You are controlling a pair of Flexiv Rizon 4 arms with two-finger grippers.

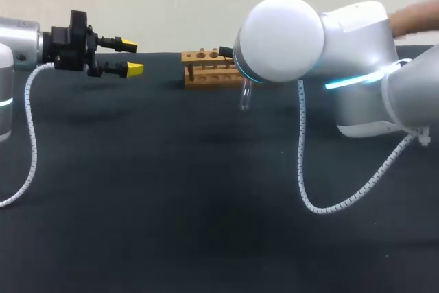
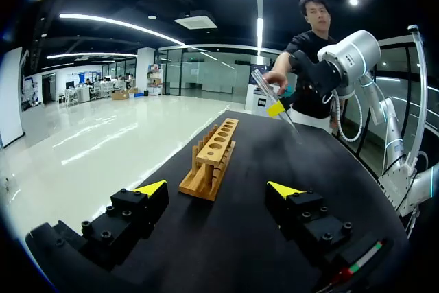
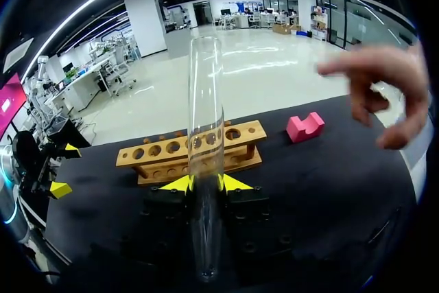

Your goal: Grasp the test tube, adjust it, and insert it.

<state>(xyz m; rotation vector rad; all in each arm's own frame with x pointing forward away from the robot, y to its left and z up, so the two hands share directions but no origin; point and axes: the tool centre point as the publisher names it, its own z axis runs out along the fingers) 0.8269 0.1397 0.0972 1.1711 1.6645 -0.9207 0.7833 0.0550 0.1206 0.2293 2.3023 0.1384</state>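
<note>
Left hand (image 1: 132, 57): released, yellow wedge tips spread, above the matte black counter (image 1: 171, 190).
Rack (image 1: 209, 73): wooden block, round holes.
Test tube (image 3: 206, 135): slender clear glass, near rack, outside its holes.
Right hand (image 3: 206, 183): clenched on test tube.

The left arm (image 1: 20, 42) comes in level. The left tool (image 1: 132, 57) hovers left of the rack (image 1: 209, 68), pointing at it, fingers apart. The right arm (image 1: 329, 39) bends across. The right tool (image 3: 206, 183), by the rack's right end, clamps the tube (image 3: 206, 121).
</note>
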